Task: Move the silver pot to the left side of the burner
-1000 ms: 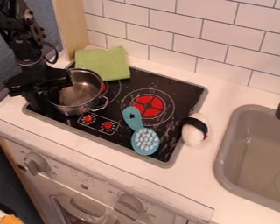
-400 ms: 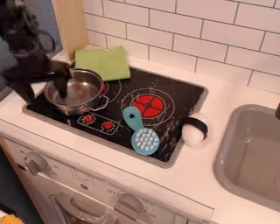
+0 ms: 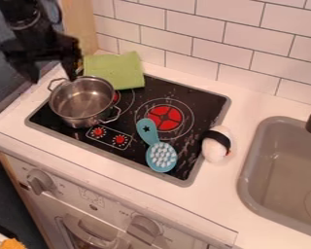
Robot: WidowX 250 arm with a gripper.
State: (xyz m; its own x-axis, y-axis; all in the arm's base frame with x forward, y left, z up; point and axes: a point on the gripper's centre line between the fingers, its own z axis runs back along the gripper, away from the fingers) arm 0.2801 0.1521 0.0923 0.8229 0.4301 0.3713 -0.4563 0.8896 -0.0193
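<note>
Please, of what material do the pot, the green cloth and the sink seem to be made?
The silver pot looks like polished metal, perhaps steel, by its mirror-like shine. The green cloth seems a matte woven fabric, as it lies in soft folds. The sink has a smooth grey finish, maybe plastic or coated metal; I cannot tell which.

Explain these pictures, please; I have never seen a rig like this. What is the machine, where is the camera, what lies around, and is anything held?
The machine is a black robot arm; its gripper hangs at upper left, fingers spread, apparently holding nothing. A fixed camera looks down at a slant. A silver metal pot sits on the left of the black cooktop, with a teal brush-like utensil to its right. A green cloth lies at the back; a grey sink is at right.
</note>
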